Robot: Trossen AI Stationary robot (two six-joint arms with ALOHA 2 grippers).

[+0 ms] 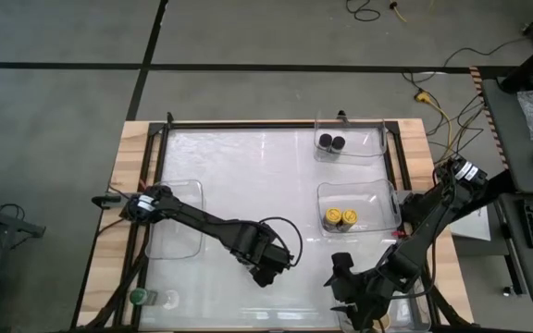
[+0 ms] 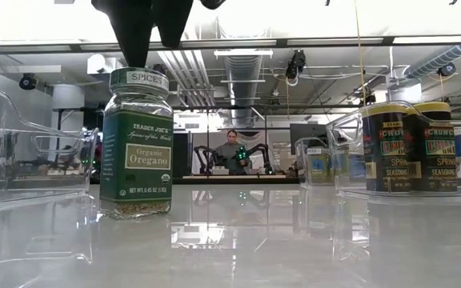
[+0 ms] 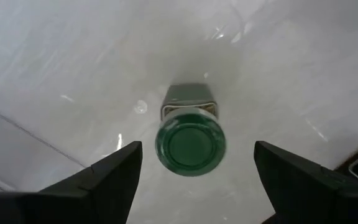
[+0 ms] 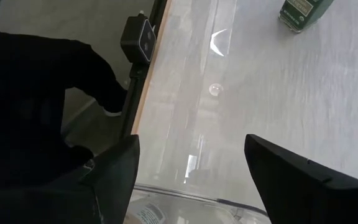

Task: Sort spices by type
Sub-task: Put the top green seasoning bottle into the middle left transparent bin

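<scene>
A green-lidded oregano jar stands upright on its base on the table. My left gripper hangs open straight above it, a finger on either side of the lid and apart from it; in the high view the gripper hides the jar. My right gripper is open over the table's near edge and holds nothing; the same jar shows farther off. Two yellow-lidded jars stand in one clear bin, two black-lidded jars in another. A second green-lidded jar sits at the near left corner.
An empty-looking clear bin lies at the table's left, under the left arm. Another clear bin sits at the near right edge under my right gripper. The table's raised frame runs along the near edge. A person sits far behind the table.
</scene>
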